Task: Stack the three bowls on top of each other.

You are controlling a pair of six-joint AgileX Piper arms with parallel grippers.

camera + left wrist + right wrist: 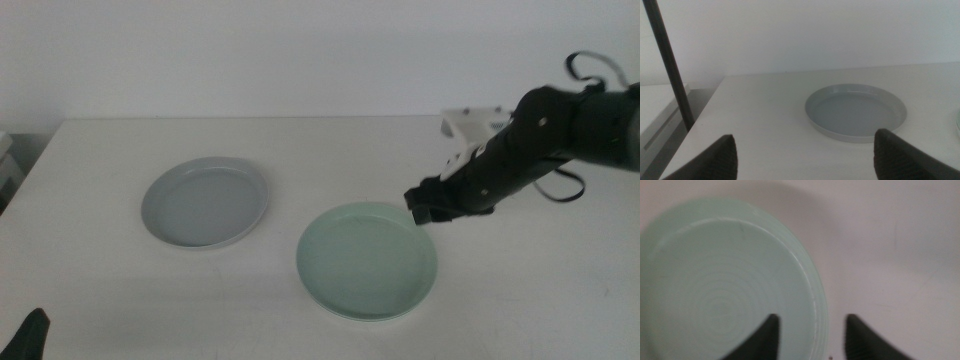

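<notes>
left gripper (30,332) waits at the near-left edge of the worktop (100,280), jaws spread wide. grey-blue bowl (206,201) sits left of centre, mint green bowl (366,260) just right of it, apart. right gripper (424,206) hovers over the green rim, jaws released, straddling it.

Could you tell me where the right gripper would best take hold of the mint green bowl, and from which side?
Probably at the low raised rim on the bowl's right, far edge. The mint green bowl lies flat and is too wide to span, so only its rim offers a pinch. The right gripper hangs open just there; in the wrist view its jaws straddle the rim. The left gripper waits at the table's near left.
</notes>
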